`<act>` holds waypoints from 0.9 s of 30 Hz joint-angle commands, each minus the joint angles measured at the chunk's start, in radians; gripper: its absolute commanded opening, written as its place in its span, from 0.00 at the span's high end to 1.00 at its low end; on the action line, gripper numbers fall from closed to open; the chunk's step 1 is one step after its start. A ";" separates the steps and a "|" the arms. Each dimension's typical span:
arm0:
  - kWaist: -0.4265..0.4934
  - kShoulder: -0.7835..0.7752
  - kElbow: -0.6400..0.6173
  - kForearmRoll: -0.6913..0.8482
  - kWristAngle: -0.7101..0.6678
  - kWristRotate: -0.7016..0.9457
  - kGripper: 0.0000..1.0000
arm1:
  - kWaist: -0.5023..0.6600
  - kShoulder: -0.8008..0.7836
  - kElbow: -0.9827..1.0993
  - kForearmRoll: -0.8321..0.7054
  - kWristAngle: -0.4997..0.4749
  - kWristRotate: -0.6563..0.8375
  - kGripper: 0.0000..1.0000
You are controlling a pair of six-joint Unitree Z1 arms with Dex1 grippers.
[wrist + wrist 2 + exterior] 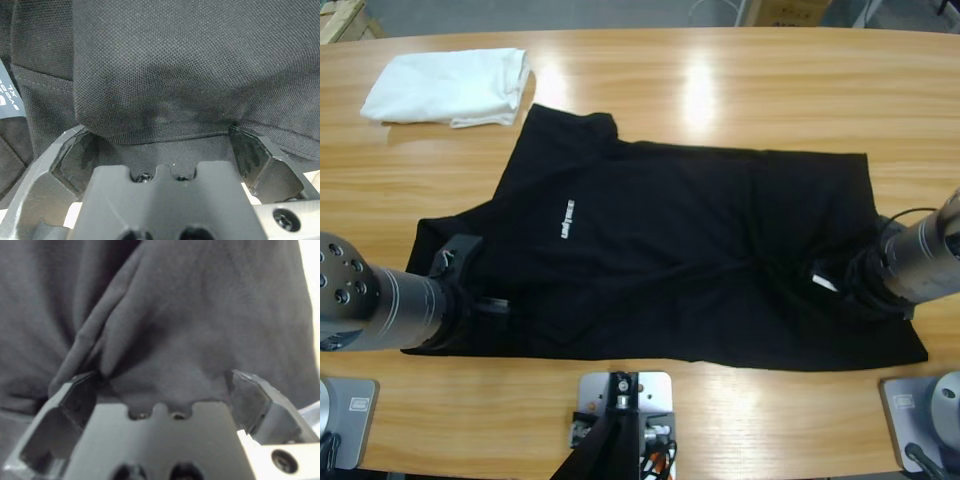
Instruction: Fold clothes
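Observation:
The clothes, one black polo shirt (660,250), lie spread across the table with the white chest lettering (566,220) facing up. My left gripper (470,290) is at the shirt's near left part, around the collar and sleeve. In the left wrist view a ribbed fabric edge (160,135) hangs between the jaws of the left gripper (160,147), which is wide open, and a blue label (10,100) shows at the left. My right gripper (832,280) is open at the hem end. There, creases (125,330) run out from the right gripper (160,387).
A folded white garment (450,87) lies at the far left corner of the wooden table (740,90). Bare wood runs along the far side and along the near edge below the shirt.

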 commanded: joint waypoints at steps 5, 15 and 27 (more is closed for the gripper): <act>-0.010 -0.023 0.100 0.020 0.004 -0.025 0.01 | -0.094 0.041 0.010 0.050 -0.139 0.002 0.00; 0.091 -0.212 -0.034 0.023 0.023 0.040 0.01 | -0.125 -0.276 -0.269 0.230 -0.157 -0.273 0.00; 0.771 0.143 -0.616 0.046 -0.274 0.676 0.02 | -0.456 -0.116 -0.450 0.237 -0.033 -0.709 0.00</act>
